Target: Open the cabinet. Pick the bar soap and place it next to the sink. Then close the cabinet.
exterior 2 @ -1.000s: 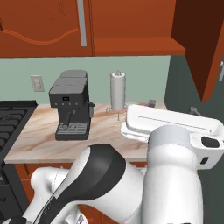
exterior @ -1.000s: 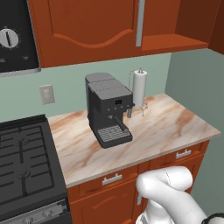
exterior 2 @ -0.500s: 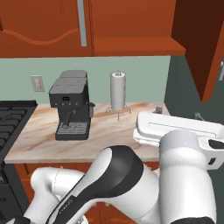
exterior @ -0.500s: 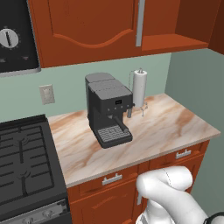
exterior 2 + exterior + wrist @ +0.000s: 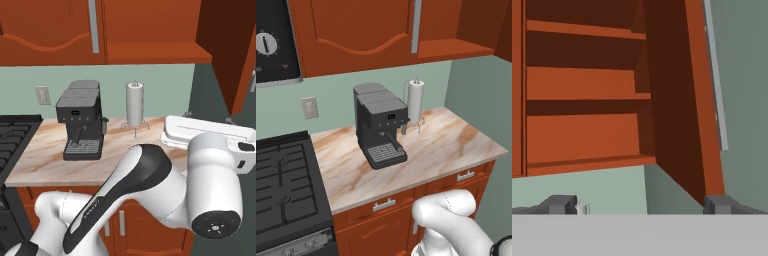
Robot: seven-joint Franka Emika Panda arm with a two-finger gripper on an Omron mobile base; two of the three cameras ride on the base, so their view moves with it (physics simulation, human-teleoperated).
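Hand view looks up into the cabinet [image 5: 587, 95], whose right door [image 5: 682, 100] stands swung out with its long silver handle [image 5: 714, 80] along the outer edge; the two shelves in sight are bare orange-brown boards, and I cannot find the bar soap on them or anywhere else. The gripper [image 5: 639, 205] is spread wide, its two dark tips far apart at the bottom of that view, holding nothing. In the left base view the left door [image 5: 351, 30] is closed and the open right half shows only the underside shelf board, while below it the marble worktop [image 5: 446, 145] carries a dark coffee machine [image 5: 381, 125] and, just beside it to the right, a white paper-towel roll [image 5: 415, 100] on its wire stand. The right base view shows the arm's hand [image 5: 210, 137] raised at the right of the worktop, below the open compartment. My judgement is that the opening is done and the step in hand is finding and reaching the soap. To do it well, lift the hand until the shelf tops are seen, keep clear of the swung door's edge, come in level over the shelf, and keep the gripper wide until it straddles the flat bar, which may sit far back or behind the closed door.
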